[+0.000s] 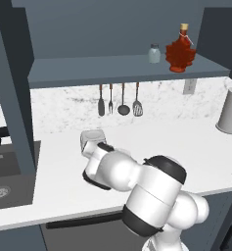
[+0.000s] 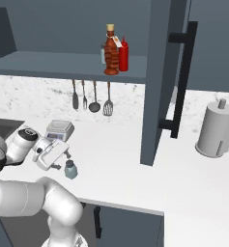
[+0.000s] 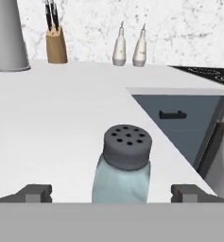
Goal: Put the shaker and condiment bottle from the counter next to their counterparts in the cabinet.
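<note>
Standing upright on the white counter (image 2: 135,178), lower left of the right base view: one shaker (image 2: 70,169), small, pale bluish-grey, grey perforated cap; in the hand view it sits at bottom centre, between the two dark fingertips (image 3: 37,193), which are spread wide to either side of it and apart from its glass. Gripper (image 2: 63,157): released, jaws open, nothing grasped, poised just beside the shaker at the left of the right base view. Condiment bottle (image 1: 180,51): dark red-brown, maple-leaf shaped, tan cork cap, white tag; upright on the shelf of the slate-blue cabinet (image 1: 112,71), upper right of the left base view. Second shaker (image 1: 154,53): on the same shelf, just beside the leaf bottle. Red squeeze bottle (image 2: 123,54): on the shelf, partly behind the leaf bottle in the right base view, top centre. Utensils (image 1: 118,99): four, hanging under the shelf against the marbled backsplash, centre of the left base view. Kitchen scale (image 2: 59,129): grey, on the counter, left of centre in the right base view. Paper towel holder (image 2: 216,130): grey, right edge. Knife block (image 3: 56,44) and two pale bottles (image 3: 130,46): along the top of the hand view.
</note>
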{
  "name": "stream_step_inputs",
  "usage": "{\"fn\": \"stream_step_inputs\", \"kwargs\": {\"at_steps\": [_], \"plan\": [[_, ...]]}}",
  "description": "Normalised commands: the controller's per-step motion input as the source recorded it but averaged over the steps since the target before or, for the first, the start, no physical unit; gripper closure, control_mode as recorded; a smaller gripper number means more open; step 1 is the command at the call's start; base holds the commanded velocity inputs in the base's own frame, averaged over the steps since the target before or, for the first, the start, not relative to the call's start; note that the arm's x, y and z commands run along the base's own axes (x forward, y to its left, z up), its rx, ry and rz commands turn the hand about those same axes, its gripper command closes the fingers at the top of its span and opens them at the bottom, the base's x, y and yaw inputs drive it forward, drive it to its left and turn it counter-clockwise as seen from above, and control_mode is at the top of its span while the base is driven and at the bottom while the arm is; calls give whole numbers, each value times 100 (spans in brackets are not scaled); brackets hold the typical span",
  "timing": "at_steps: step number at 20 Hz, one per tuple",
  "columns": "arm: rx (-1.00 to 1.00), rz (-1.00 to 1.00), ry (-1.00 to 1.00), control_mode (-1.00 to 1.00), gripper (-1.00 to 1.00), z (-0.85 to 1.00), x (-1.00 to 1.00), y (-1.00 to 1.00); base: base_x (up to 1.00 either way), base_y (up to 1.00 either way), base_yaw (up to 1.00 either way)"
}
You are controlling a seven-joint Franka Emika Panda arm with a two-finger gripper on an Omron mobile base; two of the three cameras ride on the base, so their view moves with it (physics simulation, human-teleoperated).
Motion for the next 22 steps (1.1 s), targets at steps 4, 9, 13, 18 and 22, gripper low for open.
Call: {"fn": "stream_step_inputs", "kwargs": {"at_steps": [4, 9, 13, 18, 22], "plan": [[4, -3, 0, -100, -100, -6, 0, -11, 0, 0, 0], [5, -4, 1, -100, -100, -5, 0, -13, 0, 0, 0], [6, -4, 5, -100, -100, -11, 0, -14, 0, 0, 0], [6, -3, 7, -100, -100, -17, 0, -12, 0, 0, 0], [5, -3, 8, -100, -100, -29, 0, -4, 0, 0, 0]]}}
